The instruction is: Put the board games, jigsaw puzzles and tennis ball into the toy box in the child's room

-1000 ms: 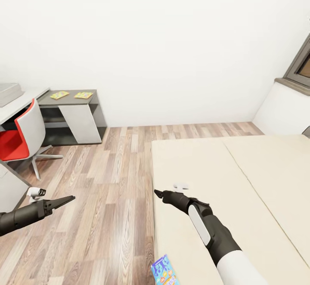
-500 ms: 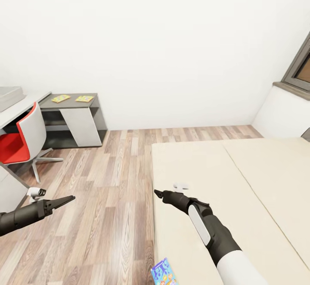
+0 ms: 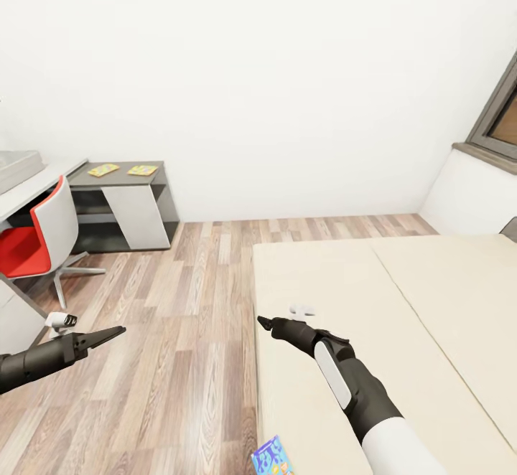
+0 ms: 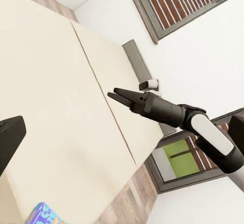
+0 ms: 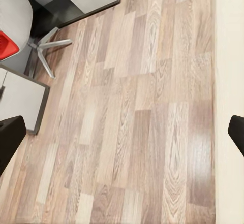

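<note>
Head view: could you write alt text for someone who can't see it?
Two dark robot arms reach out over a wood floor and a cream bed. A blue board game lies on the bed's near edge; two jigsaw puzzles sit on a grey table beyond.

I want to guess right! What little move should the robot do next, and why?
Probably keep both arms still and keep tilting the view up, turning slightly left toward the desk. Neither gripper holds anything, and the jigsaw puzzles lie over that way.
</note>
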### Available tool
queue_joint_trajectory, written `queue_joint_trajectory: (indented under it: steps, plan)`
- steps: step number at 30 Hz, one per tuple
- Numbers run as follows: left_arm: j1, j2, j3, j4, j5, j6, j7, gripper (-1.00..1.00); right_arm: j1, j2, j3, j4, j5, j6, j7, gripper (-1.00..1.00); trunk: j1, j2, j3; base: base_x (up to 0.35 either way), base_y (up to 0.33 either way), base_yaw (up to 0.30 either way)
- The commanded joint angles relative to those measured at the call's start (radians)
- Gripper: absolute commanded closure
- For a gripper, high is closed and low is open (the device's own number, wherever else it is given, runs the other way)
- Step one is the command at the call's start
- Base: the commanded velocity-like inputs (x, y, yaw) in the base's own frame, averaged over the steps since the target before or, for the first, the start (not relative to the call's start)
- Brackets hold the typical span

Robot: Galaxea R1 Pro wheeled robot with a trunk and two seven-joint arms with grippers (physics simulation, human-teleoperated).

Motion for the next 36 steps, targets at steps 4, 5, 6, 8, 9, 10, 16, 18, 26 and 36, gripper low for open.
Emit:
queue_joint_trajectory:
  steps: [4, 5, 6, 8, 9, 10, 16, 18, 26, 36]
  plan:
    - [-0.001, 0.001, 0.000, 0.000, -0.001, 0.011, -0.004, -1.00, -0.001, 0.000, -0.001, -0.001, -0.004, 0.005, 0.000, -1.00, 0.001, -0.002, 0.005, 0.000, 0.000, 0.000]
    - [-0.001, 0.000, 0.000, 0.000, -0.001, 0.011, -0.004, -1.00, -0.001, 0.000, -0.001, -0.001, -0.004, 0.005, 0.000, -1.00, 0.001, -0.002, 0.006, 0.000, 0.000, 0.000]
    - [-0.001, 0.000, 0.000, 0.000, -0.001, 0.011, -0.004, -1.00, -0.001, 0.000, -0.001, -0.001, -0.004, 0.005, 0.000, -1.00, 0.001, -0.002, 0.008, 0.000, 0.000, 0.000]
    - [-0.001, 0.000, 0.000, 0.000, -0.001, 0.011, -0.004, -1.00, -0.001, 0.000, -0.001, -0.001, -0.004, 0.005, 0.000, -1.00, 0.001, -0.002, 0.011, 0.000, 0.000, 0.013]
    - [-0.001, 0.000, 0.000, 0.000, -0.001, 0.011, -0.004, -1.00, -0.001, 0.000, -0.001, -0.001, -0.005, 0.005, 0.000, -1.00, 0.001, -0.002, 0.013, 0.000, 0.000, 0.033]
    - [-0.001, -0.001, 0.000, 0.000, -0.001, 0.011, -0.004, -1.00, -0.001, 0.000, -0.001, -0.001, -0.004, 0.005, 0.000, -1.00, 0.001, -0.002, 0.015, 0.000, 0.000, 0.040]
    - [-0.001, 0.000, 0.001, 0.000, -0.001, 0.011, -0.004, -1.00, -0.001, 0.000, 0.000, -0.001, -0.004, 0.005, 0.000, -1.00, 0.001, -0.002, 0.025, 0.000, 0.000, 0.055]
    - [-0.001, 0.001, 0.000, 0.000, -0.002, 0.011, -0.004, -1.00, -0.001, 0.001, -0.001, -0.001, -0.004, 0.005, 0.000, -1.00, 0.001, -0.002, 0.028, 0.000, 0.000, 0.066]
    - [-0.001, -0.001, 0.000, 0.000, -0.001, 0.011, -0.004, -1.00, -0.001, 0.000, -0.001, -0.001, -0.005, 0.005, 0.000, -1.00, 0.001, -0.002, 0.041, 0.000, 0.000, 0.069]
    - [-0.001, 0.000, 0.000, 0.000, -0.002, 0.011, -0.004, -1.00, -0.001, 0.000, -0.001, -0.001, -0.005, 0.005, 0.000, -1.00, 0.001, -0.002, 0.050, 0.000, 0.000, 0.059]
